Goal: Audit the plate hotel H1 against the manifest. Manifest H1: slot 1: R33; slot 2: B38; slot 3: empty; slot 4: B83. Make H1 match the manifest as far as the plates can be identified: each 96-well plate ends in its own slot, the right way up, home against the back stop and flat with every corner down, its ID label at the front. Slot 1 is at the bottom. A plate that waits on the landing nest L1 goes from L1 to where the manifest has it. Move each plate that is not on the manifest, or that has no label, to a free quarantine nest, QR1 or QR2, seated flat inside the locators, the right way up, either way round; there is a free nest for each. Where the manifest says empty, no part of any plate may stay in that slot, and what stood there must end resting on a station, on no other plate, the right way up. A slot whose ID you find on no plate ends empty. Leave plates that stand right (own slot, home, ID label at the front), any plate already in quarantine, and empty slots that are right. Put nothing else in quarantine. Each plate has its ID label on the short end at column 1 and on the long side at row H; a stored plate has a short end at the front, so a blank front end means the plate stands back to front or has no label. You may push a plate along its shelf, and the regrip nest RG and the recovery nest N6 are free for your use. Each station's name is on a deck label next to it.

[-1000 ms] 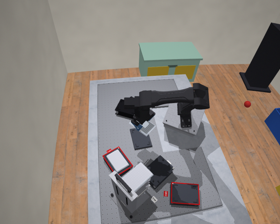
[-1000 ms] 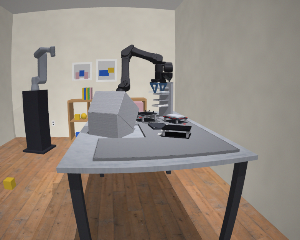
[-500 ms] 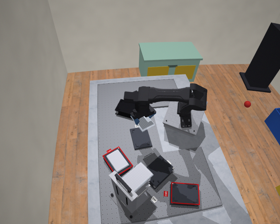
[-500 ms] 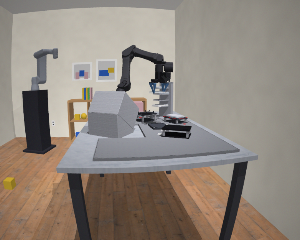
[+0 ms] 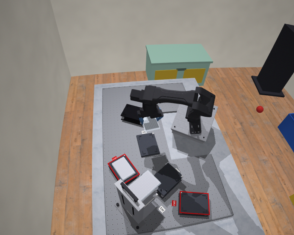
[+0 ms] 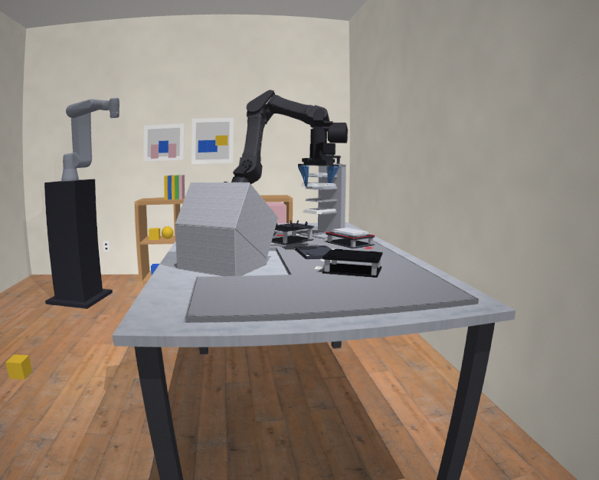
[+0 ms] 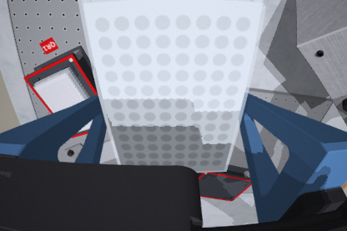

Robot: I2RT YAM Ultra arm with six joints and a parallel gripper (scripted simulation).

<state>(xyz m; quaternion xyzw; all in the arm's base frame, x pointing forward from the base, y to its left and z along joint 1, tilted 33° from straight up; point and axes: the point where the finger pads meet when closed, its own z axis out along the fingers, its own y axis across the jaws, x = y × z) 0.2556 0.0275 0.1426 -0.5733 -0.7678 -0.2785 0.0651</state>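
Plate hangs in the pincer above the table, near the dark nest. Exterior: pincer up high in front of the rack. Wrist: blue fingers clamp the plate's long sides.

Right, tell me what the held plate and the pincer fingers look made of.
Plate: likely clear or frosted plastic, since the deck's shading shows through its well grid. Fingers: matte blue, probably moulded plastic; no metallic shine. Both guesses rest on look alone.
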